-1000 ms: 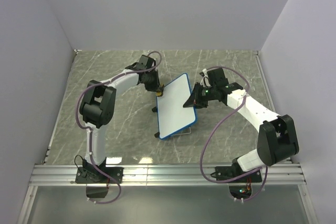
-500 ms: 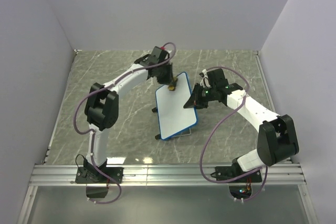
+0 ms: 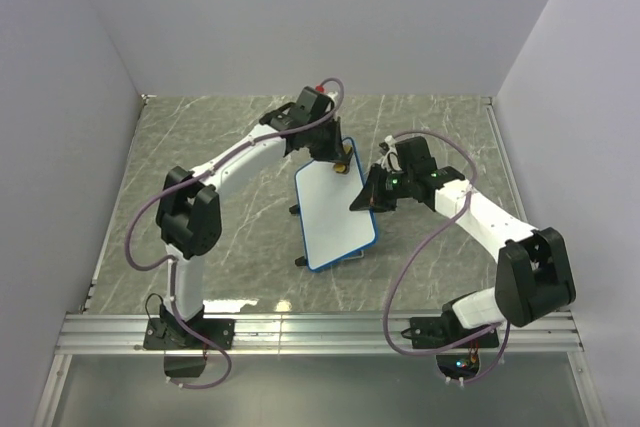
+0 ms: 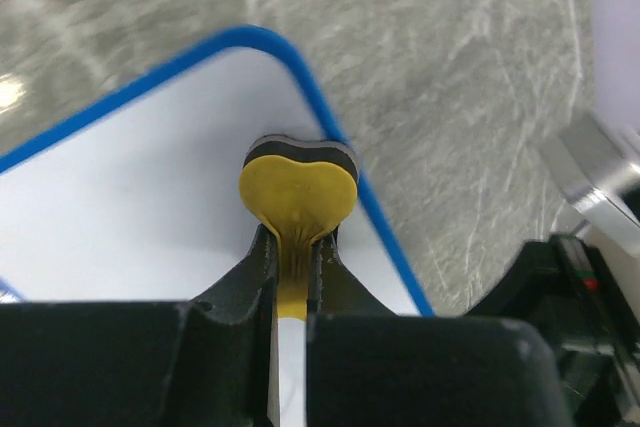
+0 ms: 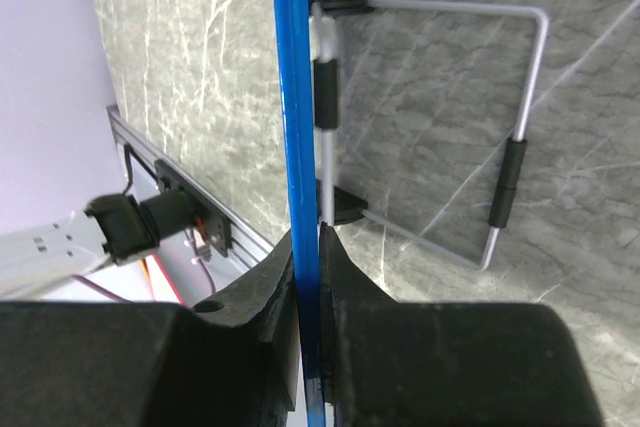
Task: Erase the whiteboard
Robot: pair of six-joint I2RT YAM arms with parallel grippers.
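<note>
Right gripper (image 5: pixel 308 239) is clamped on the blue frame edge of the whiteboard (image 3: pixel 335 215), which stands tilted on its wire stand (image 5: pixel 525 97). Beyond, left gripper (image 4: pixel 292 247) pinches the yellow eraser (image 4: pixel 298 192) at the board's far corner. Frame edge lies immediately to its right, white surface to its left.

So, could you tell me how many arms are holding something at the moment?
2. The jaws of the left arm pinch the yellow eraser at the far corner of the whiteboard; those of the right arm clamp its blue edge.
</note>
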